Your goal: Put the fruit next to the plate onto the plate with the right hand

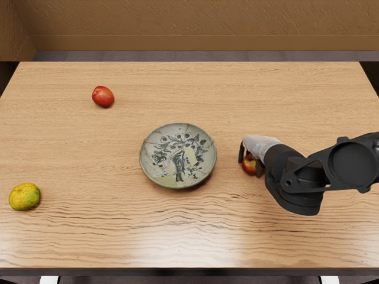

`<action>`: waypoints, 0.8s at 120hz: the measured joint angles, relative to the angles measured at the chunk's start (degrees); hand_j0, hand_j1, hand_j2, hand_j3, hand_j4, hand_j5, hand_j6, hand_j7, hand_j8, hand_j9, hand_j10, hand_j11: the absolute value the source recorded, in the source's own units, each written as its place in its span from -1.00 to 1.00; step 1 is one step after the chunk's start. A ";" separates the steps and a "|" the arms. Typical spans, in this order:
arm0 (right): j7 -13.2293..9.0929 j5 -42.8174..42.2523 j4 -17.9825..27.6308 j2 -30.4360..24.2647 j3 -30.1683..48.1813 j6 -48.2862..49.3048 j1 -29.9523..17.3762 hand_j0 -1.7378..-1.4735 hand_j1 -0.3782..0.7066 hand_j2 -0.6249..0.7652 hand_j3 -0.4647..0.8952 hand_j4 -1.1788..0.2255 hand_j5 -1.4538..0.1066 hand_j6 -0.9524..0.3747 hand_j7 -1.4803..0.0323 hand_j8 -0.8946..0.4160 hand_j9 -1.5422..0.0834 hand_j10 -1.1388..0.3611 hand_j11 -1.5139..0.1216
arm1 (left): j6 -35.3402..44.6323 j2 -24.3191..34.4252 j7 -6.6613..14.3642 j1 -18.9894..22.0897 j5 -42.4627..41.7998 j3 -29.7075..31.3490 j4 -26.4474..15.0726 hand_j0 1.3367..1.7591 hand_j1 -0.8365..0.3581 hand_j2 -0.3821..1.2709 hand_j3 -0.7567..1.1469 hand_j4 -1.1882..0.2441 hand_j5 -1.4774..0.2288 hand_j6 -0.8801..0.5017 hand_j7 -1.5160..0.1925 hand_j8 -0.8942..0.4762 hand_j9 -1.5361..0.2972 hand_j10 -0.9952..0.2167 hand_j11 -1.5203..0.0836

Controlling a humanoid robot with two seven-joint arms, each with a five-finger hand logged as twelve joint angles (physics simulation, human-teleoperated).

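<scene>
The right robot hand [258, 147] is positioned over the red fruit [249, 165], with its fingers curled down on both sides of the fruit in a grasp. The red fruit sits on the worktop [278, 94], near the right of the plate [145, 155]. A second red fruit [102, 96] lies far left. A yellow-green fruit [24, 196] lies near the left edge.

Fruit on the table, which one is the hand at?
The red fruit just right of the plate, gripped by the right hand; the other red fruit and the yellow-green fruit lie far left.
</scene>
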 joint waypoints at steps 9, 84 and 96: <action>0.04 0.05 0.01 0.02 0.00 0.05 -0.01 -0.33 0.21 0.10 -0.32 -0.22 -0.14 -0.20 -0.11 -0.33 -0.10 -0.32 -0.14 | 0.00 0.00 0.00 0.00 0.00 0.00 -0.01 0.52 0.98 -0.54 -0.21 0.66 0.73 0.27 0.77 0.30 0.68 0.64 0.90; 0.17 0.61 2.98 -2.44 1.35 0.22 4.09 -0.39 0.25 0.28 -0.32 -0.22 -0.23 -0.22 -0.15 -0.35 -0.15 -0.32 -0.19 | 0.00 0.00 0.00 0.00 0.00 0.01 -0.01 0.52 0.98 -0.54 -0.21 0.66 0.73 0.27 0.77 0.30 0.68 0.64 0.90; 0.18 0.66 3.16 -2.97 2.52 0.24 4.80 -0.39 0.25 0.27 -0.32 -0.21 -0.23 -0.22 -0.15 -0.35 -0.15 -0.32 -0.20 | 0.00 0.00 0.00 0.00 0.00 0.01 0.00 0.52 0.98 -0.54 -0.21 0.66 0.73 0.27 0.77 0.30 0.68 0.64 0.90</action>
